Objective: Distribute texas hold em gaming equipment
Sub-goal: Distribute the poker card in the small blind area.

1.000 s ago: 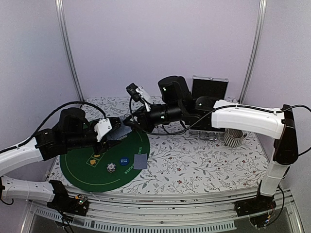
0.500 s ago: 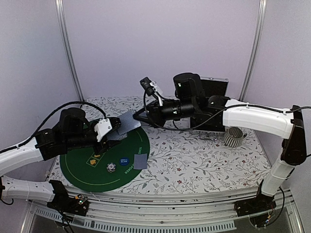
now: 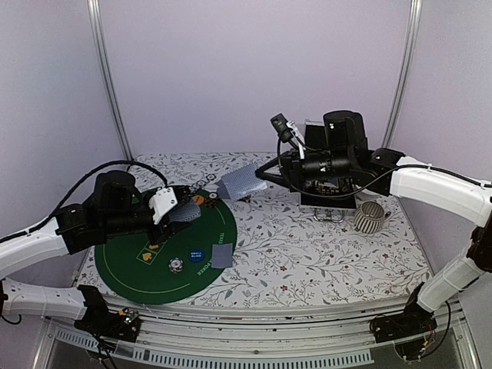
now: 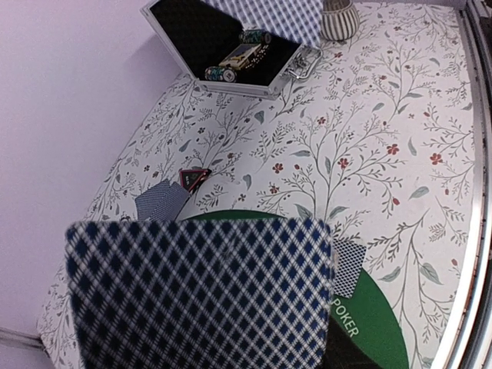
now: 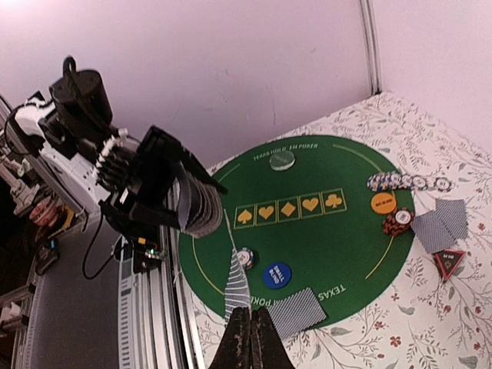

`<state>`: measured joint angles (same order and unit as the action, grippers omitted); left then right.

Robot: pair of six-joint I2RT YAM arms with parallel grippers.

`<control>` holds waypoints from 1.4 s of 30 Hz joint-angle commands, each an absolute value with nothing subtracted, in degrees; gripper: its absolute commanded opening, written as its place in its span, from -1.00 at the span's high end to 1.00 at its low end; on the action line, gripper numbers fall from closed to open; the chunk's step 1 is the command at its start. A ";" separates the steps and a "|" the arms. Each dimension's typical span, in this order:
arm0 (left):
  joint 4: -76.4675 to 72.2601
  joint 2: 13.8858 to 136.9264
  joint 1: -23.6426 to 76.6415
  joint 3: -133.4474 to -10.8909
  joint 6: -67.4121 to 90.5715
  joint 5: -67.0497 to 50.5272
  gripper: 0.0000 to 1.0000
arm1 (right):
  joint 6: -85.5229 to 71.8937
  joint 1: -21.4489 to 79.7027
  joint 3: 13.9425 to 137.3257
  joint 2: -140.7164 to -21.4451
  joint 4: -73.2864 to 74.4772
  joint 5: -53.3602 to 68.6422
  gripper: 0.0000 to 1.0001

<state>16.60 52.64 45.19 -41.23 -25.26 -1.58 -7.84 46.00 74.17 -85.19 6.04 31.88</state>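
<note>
My left gripper [image 3: 177, 208] is shut on a deck of grey-blue-backed cards [image 4: 200, 296] above the green mat's [image 3: 131, 269] far edge; the deck hides its fingers in the left wrist view. My right gripper [image 3: 266, 182] is shut on one card [image 3: 241, 183] and holds it in the air over the table's middle; the right wrist view shows this card [image 5: 240, 286] edge-on. On the mat lie a blue disc [image 5: 277, 275], a striped chip [image 5: 245, 257], a card [image 5: 297, 311], an orange disc [image 5: 383, 203] and a row of chips [image 5: 407, 183]. Two more cards [image 5: 442, 221] and the triangular marker [image 5: 450, 263] lie beside the mat.
The open silver-and-black case [image 4: 231, 46] with chips inside stands at the back, partly hidden by my right arm in the top view. A ribbed cup [image 3: 370, 217] stands to the right of it. The table has a floral cloth [image 3: 323, 254].
My right gripper has pulled a card away from the deck and carried it right and back, toward the table's middle. The left arm has stayed in place with the deck.
</note>
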 commanded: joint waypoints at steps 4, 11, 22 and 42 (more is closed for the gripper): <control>15.29 52.43 44.85 -40.73 -25.23 -0.81 0.03 | 11.11 46.49 78.54 -98.07 24.47 37.27 0.96; 15.29 52.56 44.75 -40.61 -25.32 -0.66 0.03 | 19.11 49.23 92.15 -113.55 36.81 34.19 0.96; 15.30 52.47 44.74 -40.54 -25.33 -0.86 0.03 | 29.50 54.30 112.13 -131.08 53.84 23.95 0.96; 15.21 52.06 44.64 -40.48 -25.27 -1.31 0.02 | 41.68 60.71 115.76 -131.06 48.24 5.87 0.96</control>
